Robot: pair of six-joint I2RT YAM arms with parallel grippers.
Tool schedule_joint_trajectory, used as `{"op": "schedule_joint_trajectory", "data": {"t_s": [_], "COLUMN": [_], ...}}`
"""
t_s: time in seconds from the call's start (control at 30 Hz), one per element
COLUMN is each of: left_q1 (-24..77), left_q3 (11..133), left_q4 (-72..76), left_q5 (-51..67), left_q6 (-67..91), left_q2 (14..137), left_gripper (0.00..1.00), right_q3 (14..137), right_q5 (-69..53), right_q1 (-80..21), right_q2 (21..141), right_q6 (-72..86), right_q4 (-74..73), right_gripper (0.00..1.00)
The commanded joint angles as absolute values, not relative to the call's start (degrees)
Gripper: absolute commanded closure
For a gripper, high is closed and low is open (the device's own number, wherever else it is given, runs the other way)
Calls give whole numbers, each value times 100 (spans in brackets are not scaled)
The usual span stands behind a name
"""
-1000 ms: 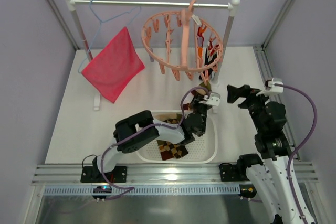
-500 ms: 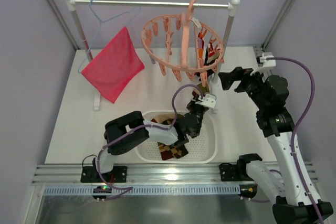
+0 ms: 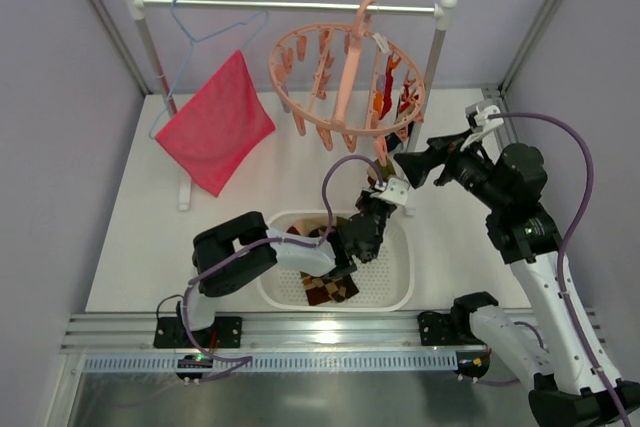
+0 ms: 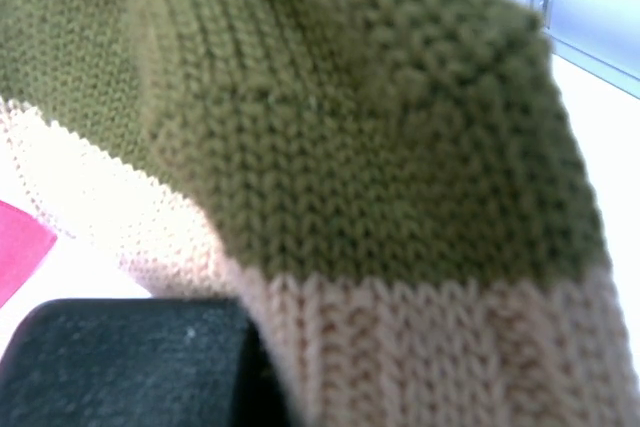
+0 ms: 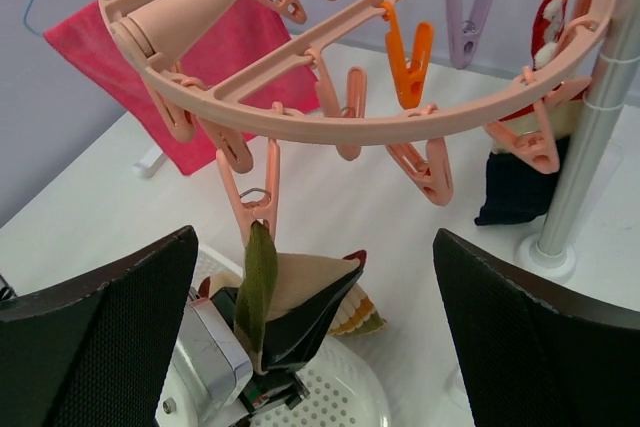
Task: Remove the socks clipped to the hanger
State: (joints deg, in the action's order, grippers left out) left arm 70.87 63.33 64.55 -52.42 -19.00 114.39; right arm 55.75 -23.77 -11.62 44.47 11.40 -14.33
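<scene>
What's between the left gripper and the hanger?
An olive-and-tan sock, gripped by the left gripper below, pinched by a pink clip on the hanger above; seen in the right wrist view.

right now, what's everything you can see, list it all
metal rail: one, silver, at back
round plastic ring hanger: one, salmon-pink, hooked on rail
clipped socks: several, red and dark, ring's right side
olive-and-tan knit sock: one, hanging from a pink clip
perforated basket: one, white, front centre
argyle socks: pile, brown-tan, in basket
thin wire hanger: one, light-blue, rail's left
square cloth: one, pink-red, on wire hanger
left gripper: one, black, shut on that sock
right gripper: one, black, open, beside ring
</scene>
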Motion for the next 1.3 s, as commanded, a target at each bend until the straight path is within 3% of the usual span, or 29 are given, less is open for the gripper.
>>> {"op": "schedule_joint_trajectory", "data": {"t_s": [0.0, 0.23, 0.53, 0.97, 1.0, 1.1, 1.23, 1.27], "left_q1": [7119, 7110, 7110, 7110, 7119, 7110, 7110, 7110], "left_q3": [6214, 6179, 6100, 6056, 6073, 6073, 6065, 6064], "left_q4": [6557, 6460, 6495, 6548, 6548, 6539, 6539, 6539], "left_q5": [-5168, -5142, -5107, -5080, -5080, -5080, -5080, -5080], "left_q6": [-1644, -1582, -1538, -1556, -1538, -1538, -1538, -1529], "left_q2": [11118, 11039, 10978, 11004, 11004, 11021, 11056, 11048], "left_gripper": [100, 100, 100, 100, 100, 100, 100, 100], "right_q3": [5809, 6055, 6240, 6372, 6363, 6337, 6328, 6311], "right_q5": [-2488, -1917, -1881, -2197, -2189, -2180, -2075, -2048], "right_q1": [-1388, -2135, -2224, -2355, -2364, -2382, -2399, -2399], "right_q2": [4631, 5026, 5326, 5739, 5739, 5730, 5730, 5722], "right_q6": [949, 677, 686, 624, 633, 624, 606, 598], "right_q4": [-1406, -1503, -1389, -1213, -1178, -1116, -1081, -1072], "right_gripper": [0, 0, 3, 20, 23, 45, 96, 96]}}
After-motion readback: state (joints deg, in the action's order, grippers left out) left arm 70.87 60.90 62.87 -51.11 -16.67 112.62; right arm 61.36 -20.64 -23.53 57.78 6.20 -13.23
